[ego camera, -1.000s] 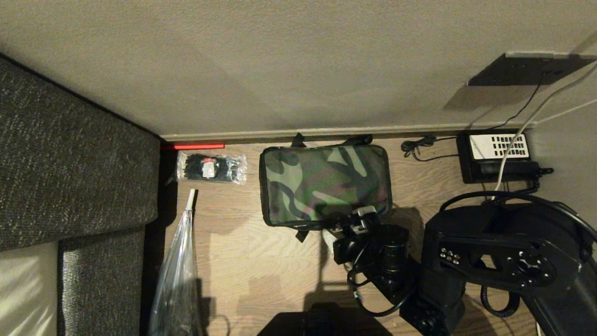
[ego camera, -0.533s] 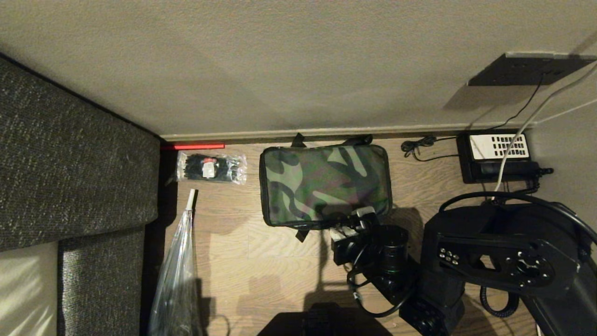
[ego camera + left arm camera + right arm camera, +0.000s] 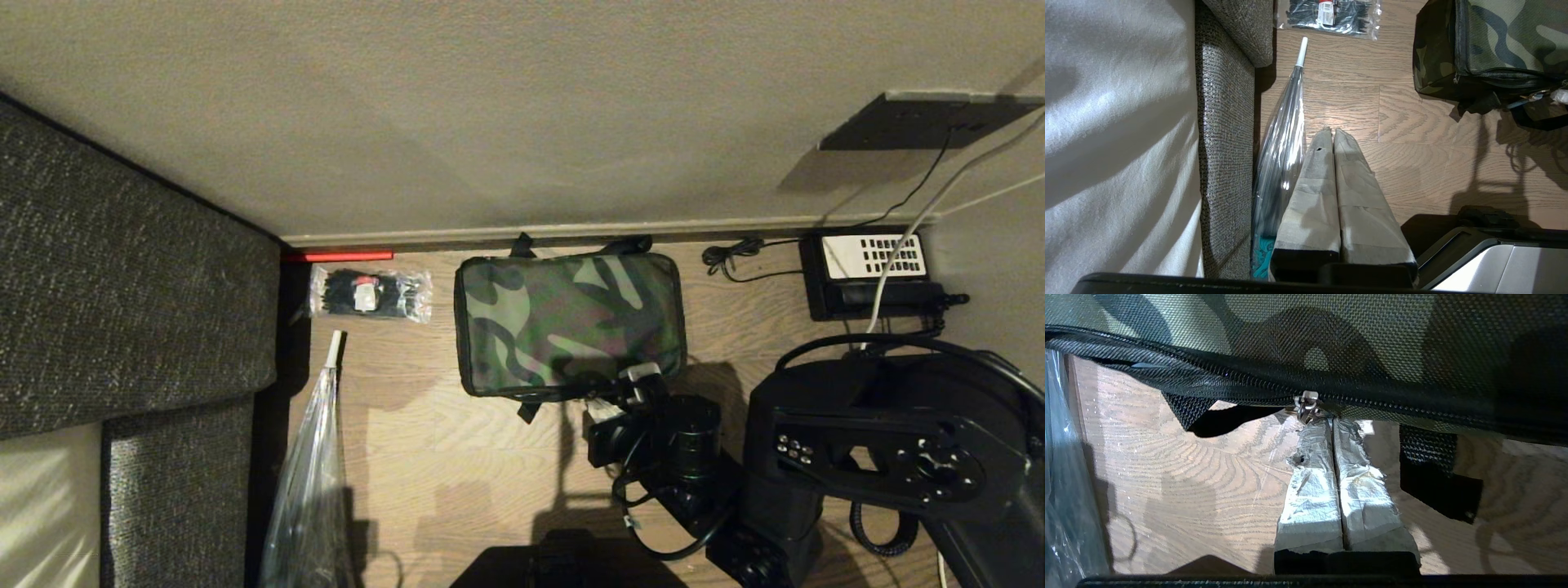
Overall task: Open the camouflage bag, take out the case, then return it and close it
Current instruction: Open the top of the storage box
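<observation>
Head view: the camouflage bag [image 3: 569,323] lies flat on the wood floor [image 3: 457,441], lid up and partly unzipped, its far edge against the skirting board [image 3: 571,233] at the foot of the wall. Left of the bag lies a clear packet of black ties [image 3: 370,294], and beyond that stands a grey sofa [image 3: 122,278]. A folded clear umbrella [image 3: 314,465] lies on the floor near the bag's left front corner. Right of the bag, by the wall, sits a black telephone [image 3: 869,273] with a white keypad panel. The right gripper [image 3: 624,390] is at the bag's near edge, toward its right corner, with the arm stretching back from it.

Left wrist view: the left gripper [image 3: 1333,134] hangs over bare floor, well apart from the bag [image 3: 1502,41], its two taped fingers [image 3: 1314,183] pressed together with nothing between them. The umbrella [image 3: 1286,139] lies just beside it, on the side away from the bag.

Right wrist view: the right gripper [image 3: 1331,424] has its taped fingers [image 3: 1312,473] closed flat together, the tips right at the metal zipper pull [image 3: 1306,406] on the bag's [image 3: 1306,335] black zip line. The pull hangs at the fingertips; whether it is truly pinched I cannot tell. The case is not visible in any view.
</observation>
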Motion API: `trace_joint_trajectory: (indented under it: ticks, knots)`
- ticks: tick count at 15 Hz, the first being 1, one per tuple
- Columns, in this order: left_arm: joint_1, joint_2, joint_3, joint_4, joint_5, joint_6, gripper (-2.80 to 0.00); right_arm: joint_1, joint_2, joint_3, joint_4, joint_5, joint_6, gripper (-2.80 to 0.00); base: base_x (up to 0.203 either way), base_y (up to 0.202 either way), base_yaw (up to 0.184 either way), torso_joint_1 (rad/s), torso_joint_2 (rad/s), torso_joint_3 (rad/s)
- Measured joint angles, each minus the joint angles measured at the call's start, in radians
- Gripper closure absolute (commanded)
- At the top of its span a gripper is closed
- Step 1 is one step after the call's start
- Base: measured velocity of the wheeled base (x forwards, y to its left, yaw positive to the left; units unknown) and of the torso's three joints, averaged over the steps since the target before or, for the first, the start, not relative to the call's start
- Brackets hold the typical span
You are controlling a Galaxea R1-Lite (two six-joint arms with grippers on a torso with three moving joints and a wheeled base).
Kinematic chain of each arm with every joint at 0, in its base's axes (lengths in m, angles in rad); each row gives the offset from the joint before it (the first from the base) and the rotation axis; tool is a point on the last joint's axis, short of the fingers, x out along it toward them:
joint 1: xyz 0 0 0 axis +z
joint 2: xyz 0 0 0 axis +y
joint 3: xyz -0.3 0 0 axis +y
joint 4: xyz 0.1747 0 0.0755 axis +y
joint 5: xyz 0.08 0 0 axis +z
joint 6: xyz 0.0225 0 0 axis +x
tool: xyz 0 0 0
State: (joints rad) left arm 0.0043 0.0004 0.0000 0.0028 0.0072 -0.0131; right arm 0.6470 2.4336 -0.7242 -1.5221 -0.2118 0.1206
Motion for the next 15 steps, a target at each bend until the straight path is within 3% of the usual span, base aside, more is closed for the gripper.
trace_joint_trajectory:
  ticks: [10, 11, 15]
  knots:
    - [0.000, 0.000, 0.000, 0.000, 0.000, 0.000, 0.00, -0.071, -0.077, 0.091, 0.001, 0.014, -0.049, 0.00, 0.000, 0.000, 0.000, 0.000, 0.00, 0.000]
    - [0.000, 0.000, 0.000, 0.000, 0.000, 0.000, 0.00, -0.072, -0.080, 0.092, 0.001, 0.014, -0.049, -2.80, 0.000, 0.000, 0.000, 0.000, 0.00, 0.000]
    - [0.000, 0.000, 0.000, 0.000, 0.000, 0.000, 0.00, -0.036, -0.075, 0.078, 0.039, 0.049, -0.030, -2.80, 0.000, 0.000, 0.000, 0.000, 0.00, 0.000]
